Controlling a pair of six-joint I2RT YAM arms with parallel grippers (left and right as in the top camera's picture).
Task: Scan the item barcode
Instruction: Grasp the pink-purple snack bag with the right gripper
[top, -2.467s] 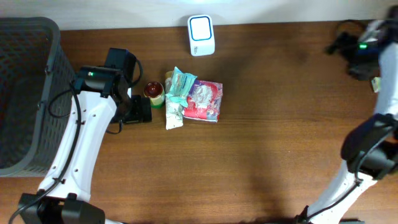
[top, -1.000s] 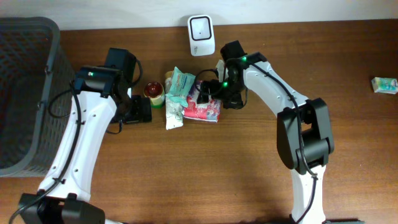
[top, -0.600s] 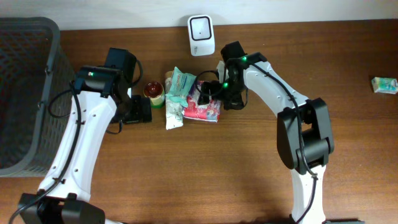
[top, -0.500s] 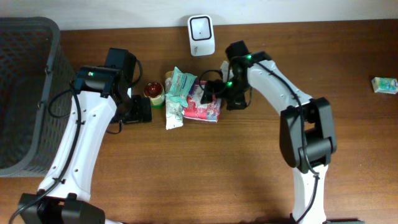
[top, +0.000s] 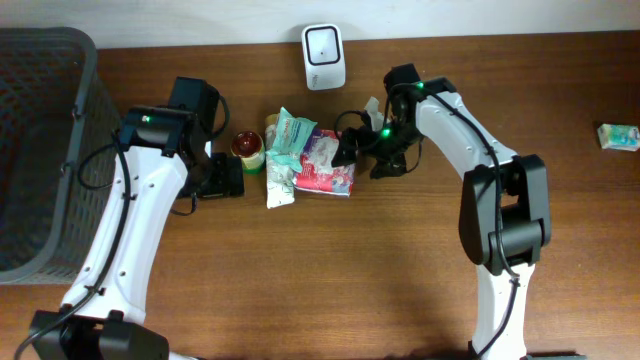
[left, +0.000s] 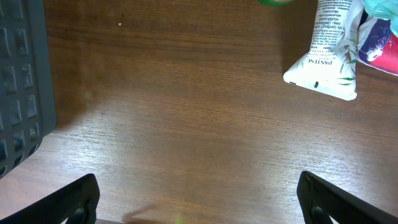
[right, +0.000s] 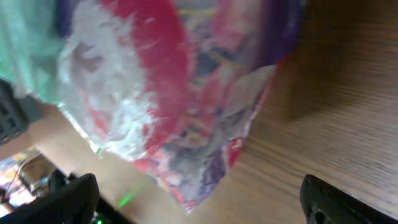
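Brown wood-grain table (top: 300, 280) fills the overhead view, with a pale wall strip along its far edge. At the far left stands a dark mesh basket (top: 40, 150). Just right of it the white left arm reaches in, and the left gripper (top: 222, 178) hangs high over bare table, its fingers (left: 74, 199) set wide apart with nothing between them. Beside that gripper sits a small jar with a red lid (top: 247, 148). Next comes a heap of goods: a white tube (top: 280, 186) lying flat, its crimped end pointing toward the near edge, a teal packet (top: 293, 132) resting partly over the tube's top, and against their right side the red-and-purple packet (top: 328, 165), flat on the table. Behind the heap, near the wall, a white scanner (top: 324, 56) stands well apart from the packet. The right gripper (top: 350, 150) is at the packet's right edge, jaws spread wide; in the right wrist view the crinkled packet fills the space ahead of the fingers (right: 62, 199), and neither finger is seen pressing on it. Far to the right, alone near the table's edge, lies a small pale-green packet (top: 618, 136).
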